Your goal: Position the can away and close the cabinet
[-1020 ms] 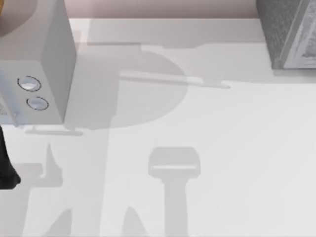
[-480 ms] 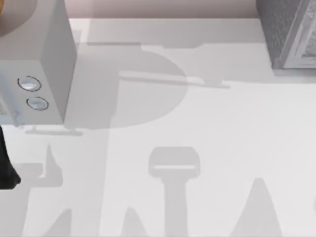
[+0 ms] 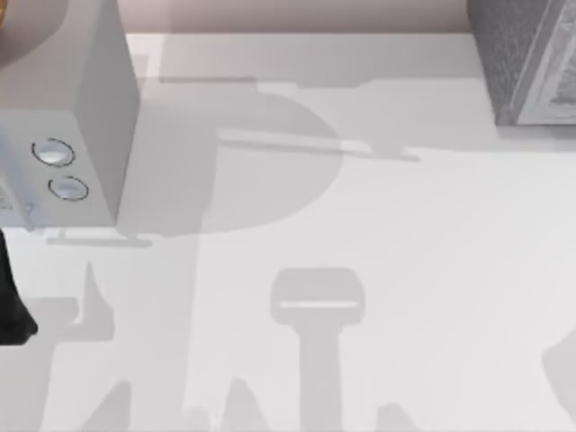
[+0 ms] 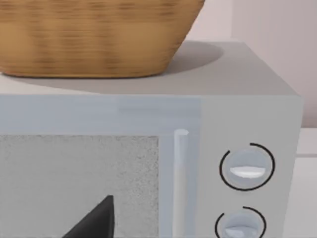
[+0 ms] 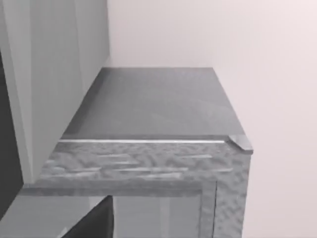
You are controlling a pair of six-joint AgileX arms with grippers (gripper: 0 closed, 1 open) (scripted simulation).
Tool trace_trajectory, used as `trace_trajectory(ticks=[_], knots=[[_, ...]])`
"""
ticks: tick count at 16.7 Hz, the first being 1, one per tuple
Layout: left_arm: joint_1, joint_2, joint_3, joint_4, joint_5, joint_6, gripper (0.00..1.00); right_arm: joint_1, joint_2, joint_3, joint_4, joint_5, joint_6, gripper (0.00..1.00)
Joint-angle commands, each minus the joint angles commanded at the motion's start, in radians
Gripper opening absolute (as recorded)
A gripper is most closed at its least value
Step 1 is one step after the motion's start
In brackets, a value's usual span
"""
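Desk: pale, smooth, crossed by soft shadows. Light-grey box with two round dials stands at its far left corner; a woven basket rests on top of the box. Cabinet, dark speckled grey, stands at far right corner.

The table is a smooth, matt, pale grey-white surface. At ten o'clock in the top view, the box with two dials has smooth, matt light-grey sides; its dials look glossy and silvery. The basket on it is woven, straw-like, rough. At two o'clock, the cabinet is dark grey, speckled and rough-looking, like stone.
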Motion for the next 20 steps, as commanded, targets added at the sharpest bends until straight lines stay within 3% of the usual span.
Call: trace_trajectory(ticks=[6, 9, 13, 20], knots=[[0.0, 0.0, 0.0, 0.0, 0.0, 0.0, 1.0, 0.007, 0.001, 0.001, 0.003, 0.008, 0.001, 1.0], [0.0, 0.0, 0.0, 0.0, 0.0, 0.0, 1.0, 0.099, -0.005, -0.002, 0.001, 0.094, 0.01, 1.0], [0.0, 0.0, 0.0, 0.0, 0.0, 0.0, 1.0, 0.329, -0.019, -0.008, -0.002, 0.32, 0.021, 1.0], [0.0, 0.0, 0.0, 0.0, 0.0, 0.0, 1.0, 0.872, -0.04, -0.018, -0.02, 0.864, 0.026, 1.0]])
